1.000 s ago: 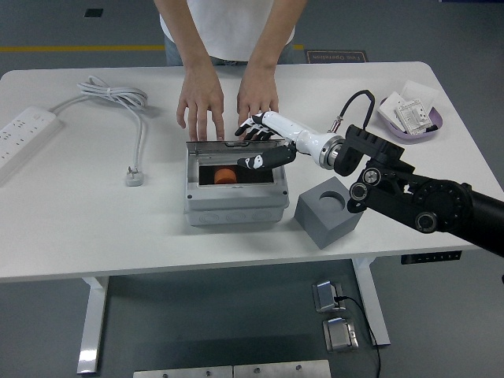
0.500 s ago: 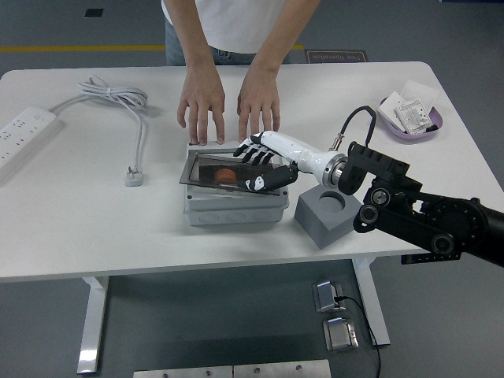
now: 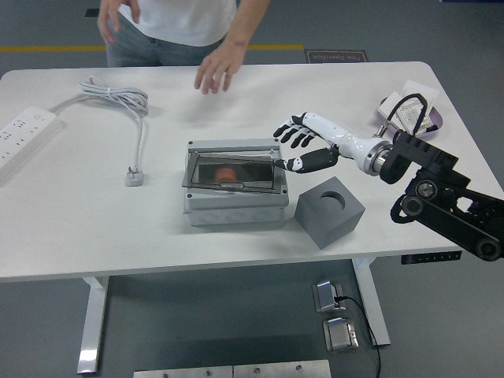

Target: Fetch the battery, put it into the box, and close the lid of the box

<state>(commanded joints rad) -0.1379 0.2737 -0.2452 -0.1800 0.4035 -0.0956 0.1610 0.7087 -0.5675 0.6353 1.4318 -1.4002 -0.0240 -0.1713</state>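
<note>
Box (image 3: 235, 206), lid (image 3: 233, 171) lowered over battery (image 3: 226, 173); right hand (image 3: 303, 146) held beside it, fingers spread, nothing gripped; incomplete latching risked if lid is left unpressed.

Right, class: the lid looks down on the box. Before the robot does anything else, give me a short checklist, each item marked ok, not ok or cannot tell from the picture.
1. Battery inside the box: ok, an orange shape shows through the lid.
2. Lid lying down over the box: ok.
3. Lid latched all round: cannot tell.
4. Right hand empty, fingers spread beside the lid's right edge: ok.
5. Person's hand away from the box, at the table's far edge: ok.
6. Grey block apart from the box: ok, a gap shows.
</note>
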